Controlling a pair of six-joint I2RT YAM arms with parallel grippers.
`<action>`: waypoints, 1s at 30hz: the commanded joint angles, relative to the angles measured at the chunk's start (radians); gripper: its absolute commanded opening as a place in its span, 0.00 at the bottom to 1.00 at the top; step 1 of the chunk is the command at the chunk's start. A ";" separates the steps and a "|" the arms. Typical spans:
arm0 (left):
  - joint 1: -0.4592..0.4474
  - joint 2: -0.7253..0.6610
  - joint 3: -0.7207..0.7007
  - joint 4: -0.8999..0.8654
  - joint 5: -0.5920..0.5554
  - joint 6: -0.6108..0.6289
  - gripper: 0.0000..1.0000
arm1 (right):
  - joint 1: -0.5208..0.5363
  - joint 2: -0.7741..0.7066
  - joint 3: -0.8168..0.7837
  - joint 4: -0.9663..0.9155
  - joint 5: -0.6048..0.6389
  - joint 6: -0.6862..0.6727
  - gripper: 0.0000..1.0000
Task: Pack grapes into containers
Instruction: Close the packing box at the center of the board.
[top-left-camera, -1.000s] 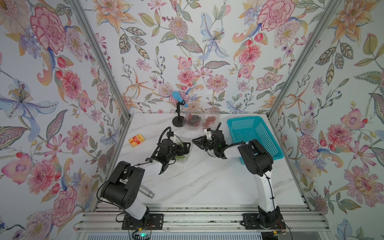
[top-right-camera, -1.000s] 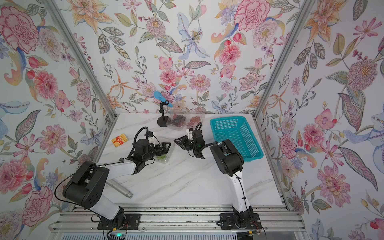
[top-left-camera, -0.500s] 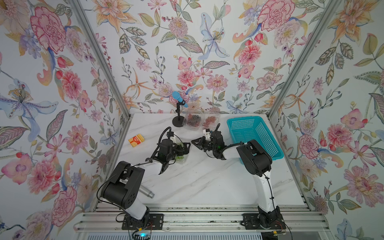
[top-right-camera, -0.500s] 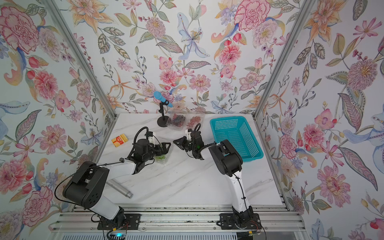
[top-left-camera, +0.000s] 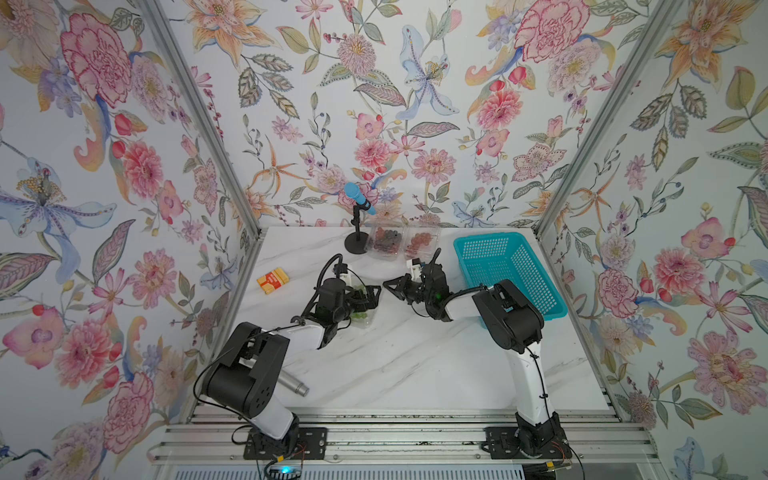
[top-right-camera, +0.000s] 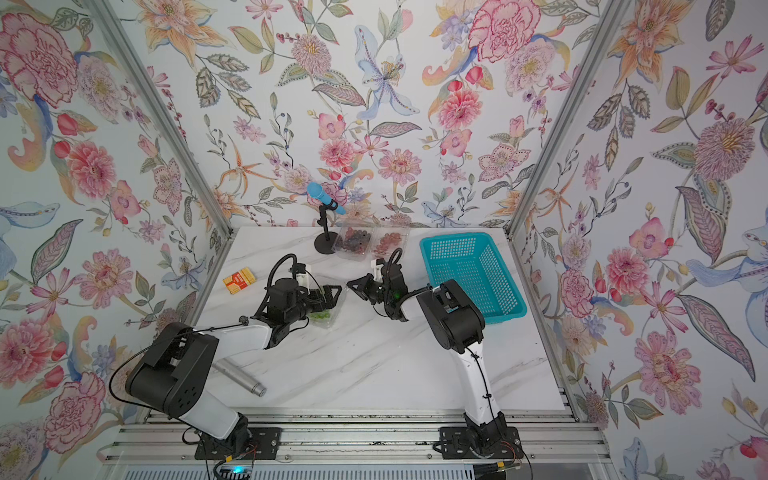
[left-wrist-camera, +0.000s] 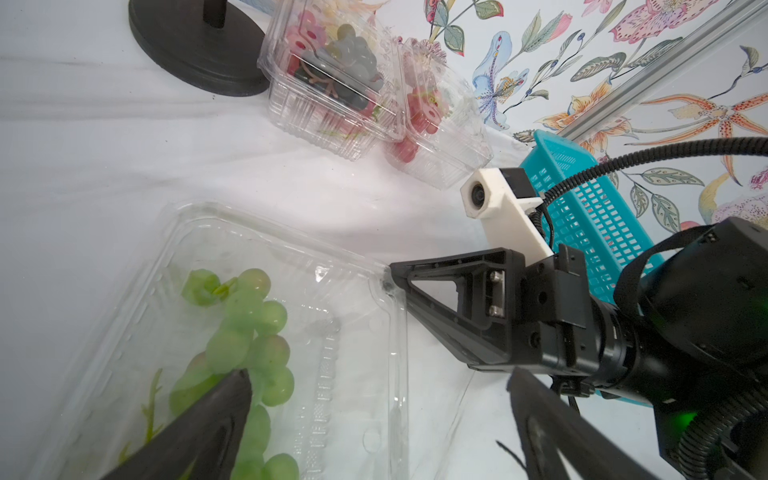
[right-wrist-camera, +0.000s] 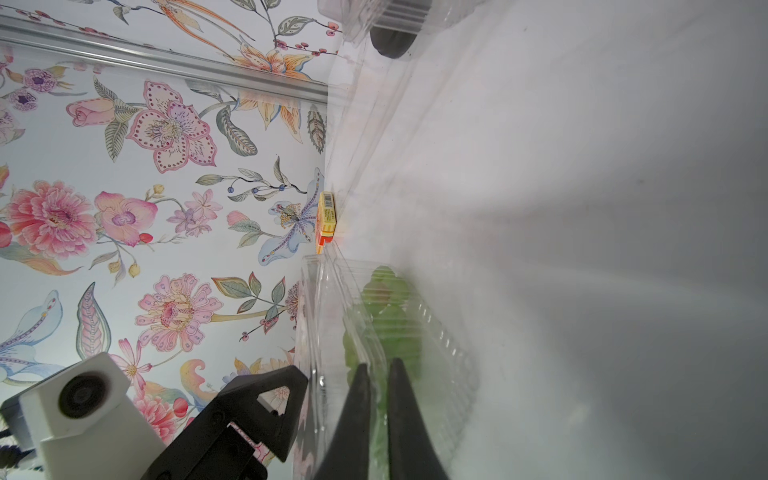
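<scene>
A clear container holding the green grapes lies mid-table, seen in both top views. My left gripper hangs open right over it, one finger above the bunch and one past the container's edge. My right gripper comes in from the right and is shut on the thin rim at a corner of that container. At the back stand two more containers, closed, one with dark grapes and one with red grapes.
A teal basket stands at the right, just behind my right arm. A microphone stand is at the back beside the containers. An orange box lies at the left, and a metal cylinder near the front left.
My right gripper has moved a little left to the corner of the green grapes' container and its jaws have closed there. The left arm has stayed put.
</scene>
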 joint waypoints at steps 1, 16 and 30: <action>0.012 -0.001 -0.031 -0.042 -0.009 0.001 1.00 | 0.018 0.035 -0.033 -0.042 0.009 -0.015 0.08; 0.029 -0.100 0.129 -0.189 -0.027 0.108 1.00 | -0.012 -0.185 -0.078 -0.268 0.085 -0.210 0.50; 0.066 -0.368 -0.022 -0.382 -0.107 0.015 1.00 | 0.068 -0.245 -0.152 -0.329 0.089 -0.283 1.00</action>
